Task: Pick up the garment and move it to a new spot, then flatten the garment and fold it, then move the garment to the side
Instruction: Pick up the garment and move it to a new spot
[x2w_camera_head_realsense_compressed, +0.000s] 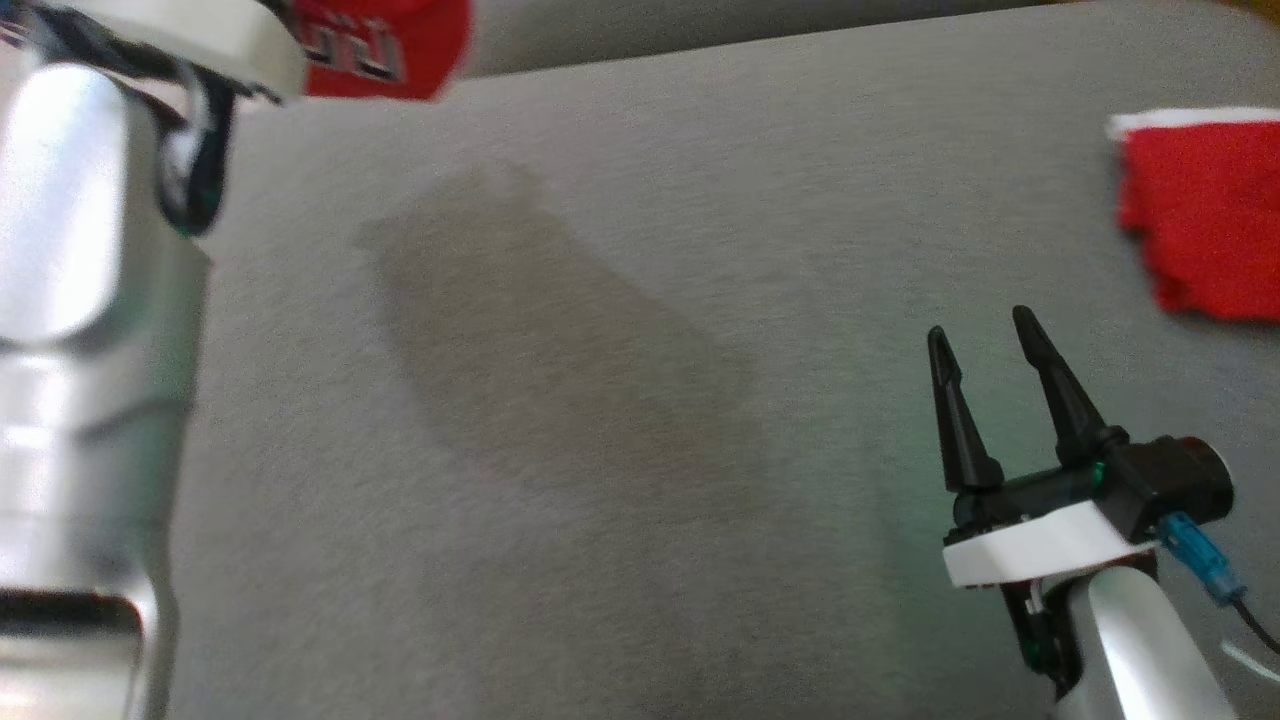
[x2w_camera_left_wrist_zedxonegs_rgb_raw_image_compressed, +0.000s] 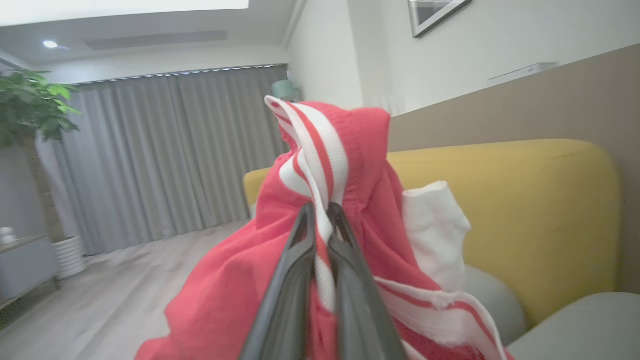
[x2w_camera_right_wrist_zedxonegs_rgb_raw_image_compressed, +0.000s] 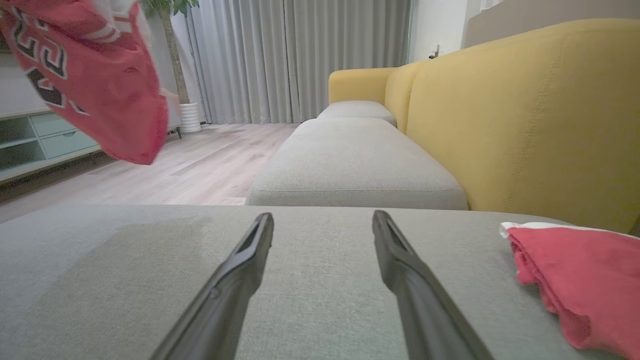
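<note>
garment (x2w_camera_left_wrist_zedxonegs_rgb_raw_image_compressed: 225, 290) held up off the grey cushion (x2w_camera_head_realsense_compressed: 620, 420) by the left gripper (x2w_camera_left_wrist_zedxonegs_rgb_raw_image_compressed: 321, 210)
the left jaws are pinched tight on the white-and-red striped trim, so the red cloth hangs in loose folds below them, clear of the cushion at the head view's upper left; a grip on the trim edge looks chosen so the cloth can drape open when it is set down. the right gripper (x2w_camera_head_realsense_compressed: 980, 330) hovers low over the cushion with its jaws spread wide and empty, seemingly ready to take a second edge. the middle of the cushion gives broad room for laying out; a second red cloth (x2w_camera_head_realsense_compressed: 1210, 210) lies near its right edge, close to the yellow sofa back (x2w_camera_right_wrist_zedxonegs_rgb_raw_image_compressed: 525, 110), so that side looks the tighter one
</note>
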